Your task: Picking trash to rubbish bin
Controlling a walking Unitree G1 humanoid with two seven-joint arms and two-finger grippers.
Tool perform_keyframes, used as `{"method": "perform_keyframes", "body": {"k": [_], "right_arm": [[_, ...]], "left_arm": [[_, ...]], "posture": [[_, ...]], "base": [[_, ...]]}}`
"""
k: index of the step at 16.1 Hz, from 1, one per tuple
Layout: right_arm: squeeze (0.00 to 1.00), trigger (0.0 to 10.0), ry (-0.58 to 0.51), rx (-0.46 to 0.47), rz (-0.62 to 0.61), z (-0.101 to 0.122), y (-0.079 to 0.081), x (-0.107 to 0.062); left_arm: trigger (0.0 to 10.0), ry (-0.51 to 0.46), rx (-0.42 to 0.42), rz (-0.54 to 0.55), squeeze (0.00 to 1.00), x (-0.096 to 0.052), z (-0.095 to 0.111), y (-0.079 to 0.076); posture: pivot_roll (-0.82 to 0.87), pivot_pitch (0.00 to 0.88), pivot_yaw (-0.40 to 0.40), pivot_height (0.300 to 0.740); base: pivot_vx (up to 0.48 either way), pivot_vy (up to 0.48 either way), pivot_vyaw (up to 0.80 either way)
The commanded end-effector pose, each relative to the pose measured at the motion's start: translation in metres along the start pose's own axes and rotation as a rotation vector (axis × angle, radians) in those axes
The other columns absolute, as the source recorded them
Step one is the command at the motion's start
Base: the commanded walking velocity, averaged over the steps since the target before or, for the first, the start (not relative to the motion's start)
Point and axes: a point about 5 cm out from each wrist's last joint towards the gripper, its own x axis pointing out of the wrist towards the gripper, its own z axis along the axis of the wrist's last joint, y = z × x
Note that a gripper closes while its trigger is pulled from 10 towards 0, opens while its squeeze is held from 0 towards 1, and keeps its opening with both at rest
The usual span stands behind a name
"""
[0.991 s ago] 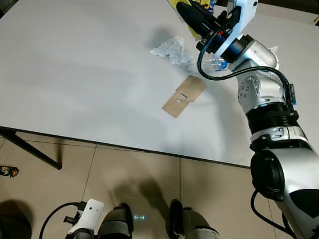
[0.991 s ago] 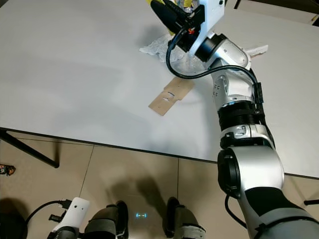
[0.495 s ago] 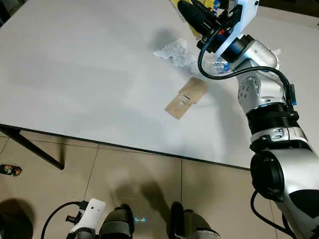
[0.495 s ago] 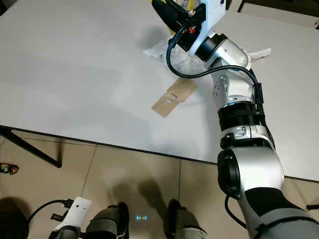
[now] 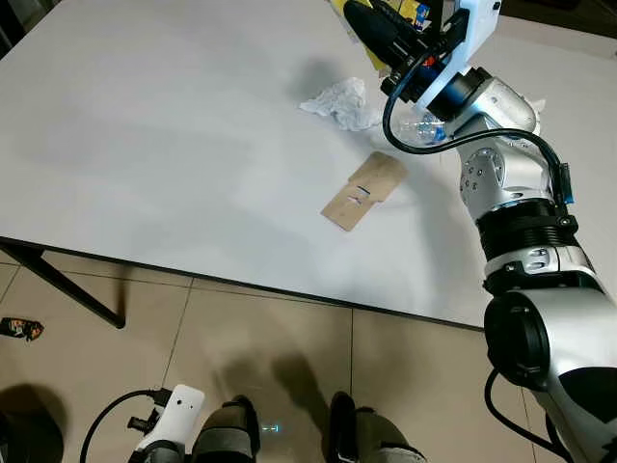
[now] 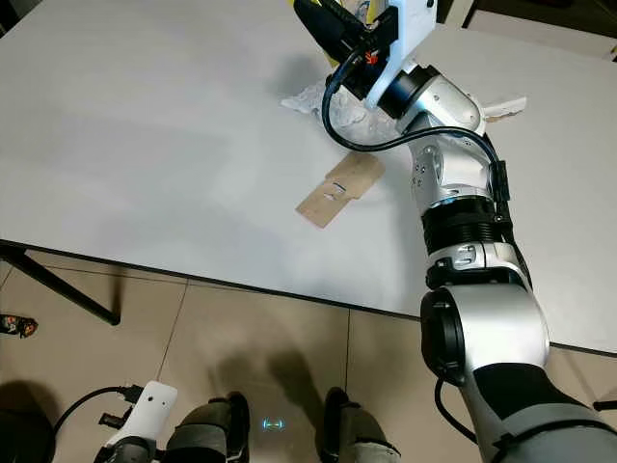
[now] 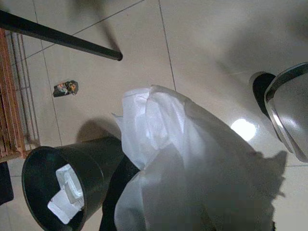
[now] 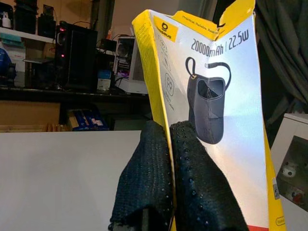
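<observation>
Above the white table (image 5: 174, 125), right tool (image 8: 168, 144) pinching yellow box (image 8: 216, 106) printed "20000mAh | 22.5W"

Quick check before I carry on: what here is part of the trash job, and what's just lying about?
Part of the job:
yellow box, pinched in the right gripper
crumpled tissue
plastic bottle
cardboard piece
rubbish bin
white plastic bag at the left gripper

Just lying about:
table
small wrapper on the floor
shelves
</observation>
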Motion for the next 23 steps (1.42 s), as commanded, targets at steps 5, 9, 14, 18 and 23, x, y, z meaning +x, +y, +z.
{"method": "perform_keyframes", "body": {"k": [5,9,14,18,23], "right_arm": [[0.00,10.0,0.162,-0.029,-0.668,-0.038,-0.058,-0.119],[0.00,10.0,0.191,-0.014,-0.706,-0.046,-0.056,-0.124],[0.00,10.0,0.228,0.023,-0.700,-0.062,-0.045,-0.125],[0.00,10.0,0.249,0.046,-0.699,-0.070,-0.036,-0.133],[0.00,10.0,0.264,0.056,-0.690,-0.073,-0.033,-0.133]], "left_arm": [[10.0,-0.444,0.165,0.125,0.00,0.028,0.121,0.069],[10.0,-0.444,0.154,0.105,0.00,0.029,0.118,0.061],[10.0,-0.471,-0.191,0.013,0.00,0.022,0.124,0.050],[10.0,-0.492,-0.420,-0.044,0.00,0.016,0.146,0.039],[10.0,-0.508,-0.378,-0.022,0.00,0.017,0.137,0.049]], "posture": [[0.07,0.000,-0.036,0.740],[0.07,0.011,-0.039,0.740],[0.06,0.030,-0.040,0.740],[0.04,0.044,-0.048,0.740],[0.04,0.031,-0.050,0.740]], "base": [[0.000,0.000,0.00],[0.000,0.000,0.00],[0.000,0.000,0.00],[0.218,0.000,0.00],[0.283,0.000,0.00]]}}
